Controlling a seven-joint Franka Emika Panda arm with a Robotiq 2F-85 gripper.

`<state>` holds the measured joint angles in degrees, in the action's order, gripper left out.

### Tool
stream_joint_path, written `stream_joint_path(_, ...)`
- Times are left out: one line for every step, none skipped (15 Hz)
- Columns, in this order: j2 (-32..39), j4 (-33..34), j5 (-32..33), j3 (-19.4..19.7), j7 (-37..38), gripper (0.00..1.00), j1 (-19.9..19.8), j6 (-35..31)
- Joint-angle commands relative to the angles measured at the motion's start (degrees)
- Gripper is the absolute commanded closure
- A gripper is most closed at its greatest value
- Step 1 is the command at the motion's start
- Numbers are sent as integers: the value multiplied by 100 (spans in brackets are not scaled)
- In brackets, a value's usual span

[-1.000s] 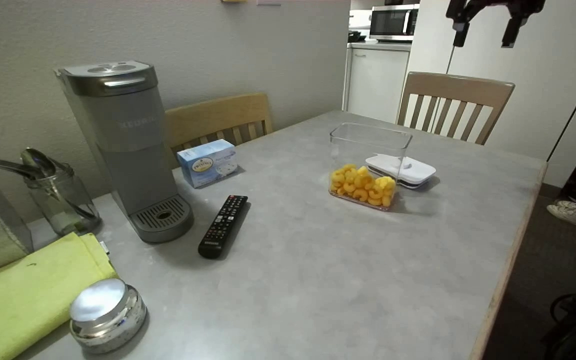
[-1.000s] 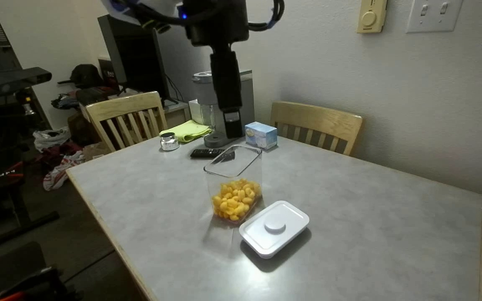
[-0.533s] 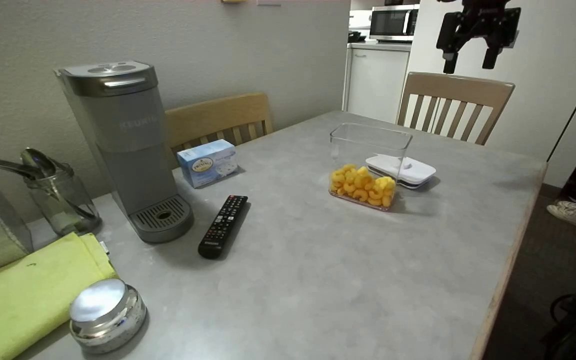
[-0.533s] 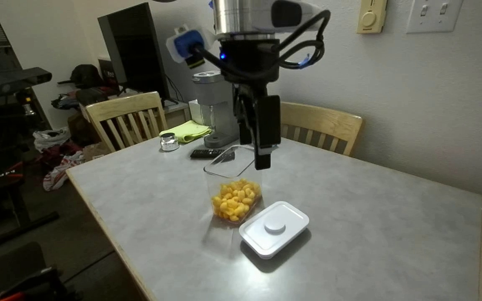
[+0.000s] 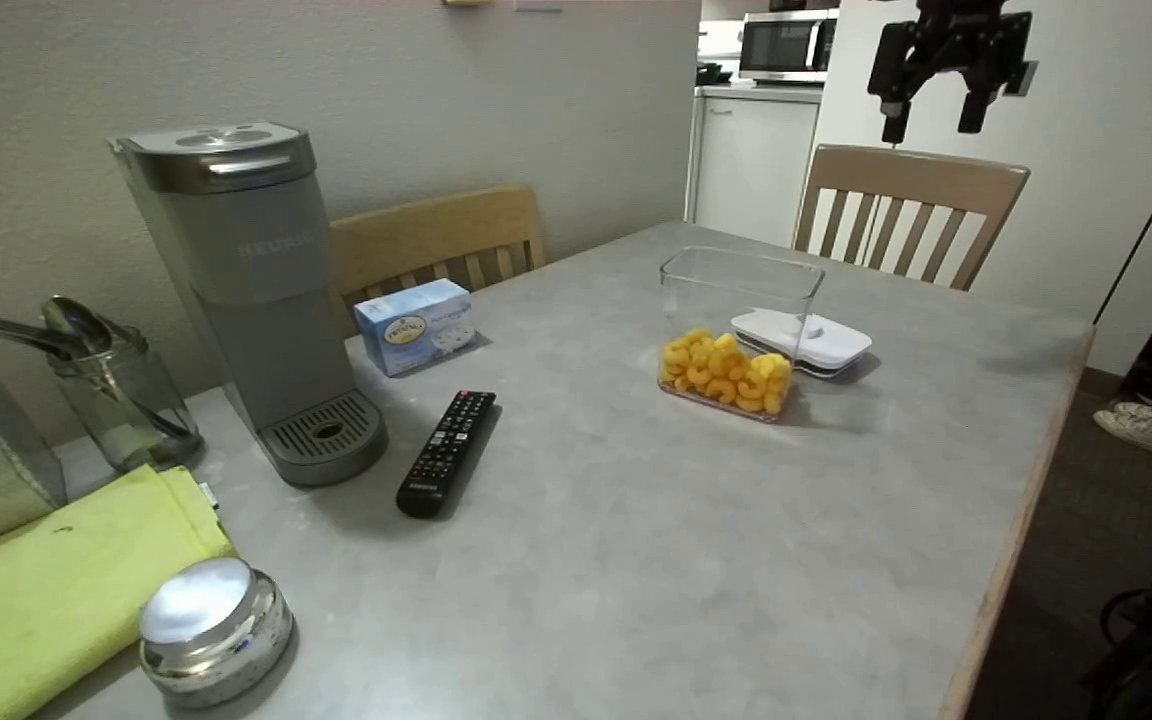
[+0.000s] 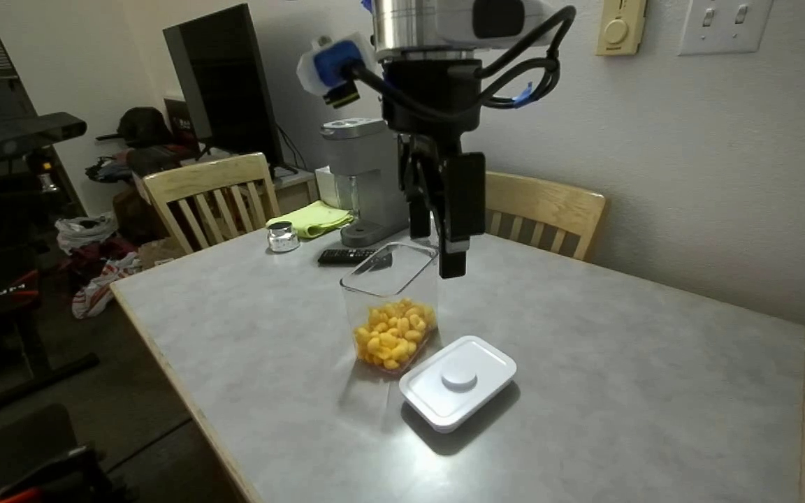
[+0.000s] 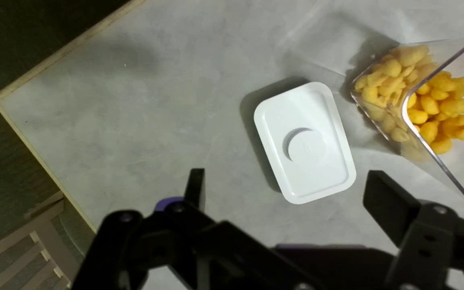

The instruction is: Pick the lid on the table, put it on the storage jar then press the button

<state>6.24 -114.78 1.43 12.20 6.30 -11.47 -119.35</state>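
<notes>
The white lid (image 6: 437, 398) lies flat on the table beside the storage jar, its round raised button (image 6: 459, 374) facing up. The lid also shows in an exterior view (image 5: 836, 343), partly behind the jar, and in the wrist view (image 7: 316, 179); the button shows there too (image 7: 306, 146). The clear storage jar (image 6: 394, 332) stands upright and uncovered, with yellow pieces inside; it also shows in an exterior view (image 5: 731, 375) and the wrist view (image 7: 393, 92). My gripper (image 6: 437, 248) is open and empty, well above the table, pointing down. In the wrist view its fingers (image 7: 285, 180) are spread wide apart, below the lid's middle.
A black remote (image 5: 446, 453), a blue tea box (image 5: 416, 327), a grey coffee machine (image 5: 276, 270), a metal tin (image 5: 216, 635), a yellow cloth (image 5: 66, 590) and a glass with cutlery (image 5: 126, 400) stand along the table. Chairs (image 5: 921, 185) stand at its edges.
My gripper has come down and moved right in an exterior view, then shifted slightly up and right. It stays open. The lid and jar have not moved.
</notes>
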Motion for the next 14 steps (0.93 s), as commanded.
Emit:
stream_joint_path(103, -67, 32, -40, -229, 0, 3, -177)
stream_joint_path(175, -52, 13, -41, -324, 0, -3, -212)
stream_joint_path(234, -41, 25, -39, -397, 0, -3, -255)
stream_joint_path(330, 2, -34, -49, -579, 0, -21, -296)
stream_joint_path(405, 17, -45, -55, -731, 0, -32, -378)
stream_joint_path(525, 63, -93, -64, -926, 0, -55, -446)
stream_joint_path(630, 102, -79, -70, -1074, 0, -66, -517)
stream_joint_path(752, 171, -98, -82, -1252, 0, -86, -558)
stream_joint_path(855, 218, -97, -91, -1377, 0, -99, -616)
stream_joint_path(941, 259, -124, -111, -1523, 0, -114, -645)
stream_joint_path(1049, 295, -127, -125, -1636, 0, -125, -702)
stream_joint_path(1149, 347, -184, -145, -1713, 0, -142, -704)
stream_joint_path(1223, 382, -249, -173, -1781, 0, -159, -712)
stream_joint_path(1316, 386, -184, -164, -1752, 0, -144, -859)
